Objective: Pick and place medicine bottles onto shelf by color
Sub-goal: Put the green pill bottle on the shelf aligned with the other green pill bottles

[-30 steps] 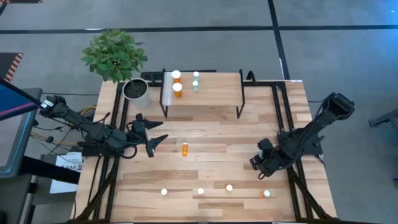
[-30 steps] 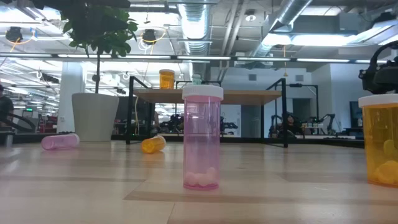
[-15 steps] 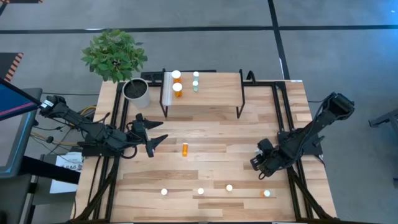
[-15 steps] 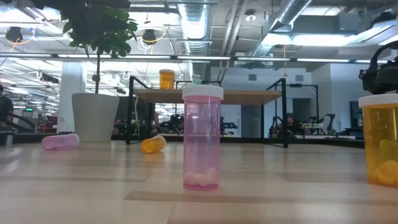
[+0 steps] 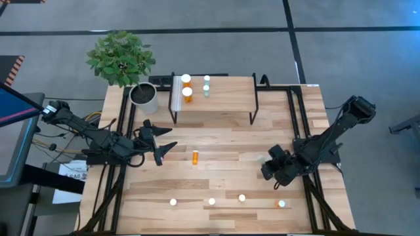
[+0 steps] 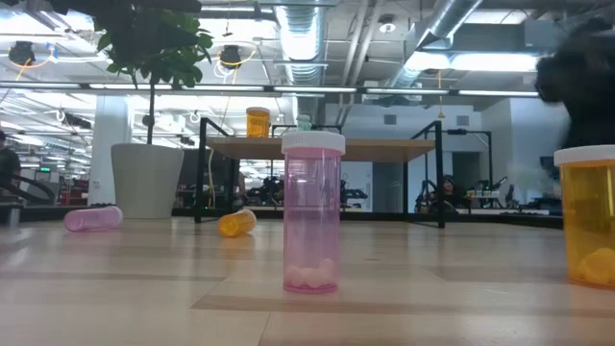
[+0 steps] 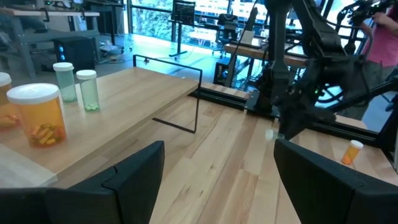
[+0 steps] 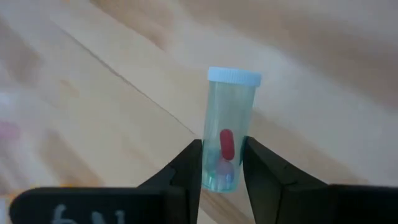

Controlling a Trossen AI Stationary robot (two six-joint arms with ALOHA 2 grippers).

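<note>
Beside the upright pink pill bottle (image 6: 312, 212), the orange bottle (image 6: 588, 215) is cut by the frame edge; above it the right gripper (image 6: 579, 72) shows only as a dark blur

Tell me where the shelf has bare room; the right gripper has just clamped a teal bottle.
The shelf is bare from its middle to its right end. Its left end is crowded: two orange bottles and two teal bottles stand there. The right gripper grips the teal bottle low on its body. The left gripper waits open, left of the fallen orange bottle.
</note>
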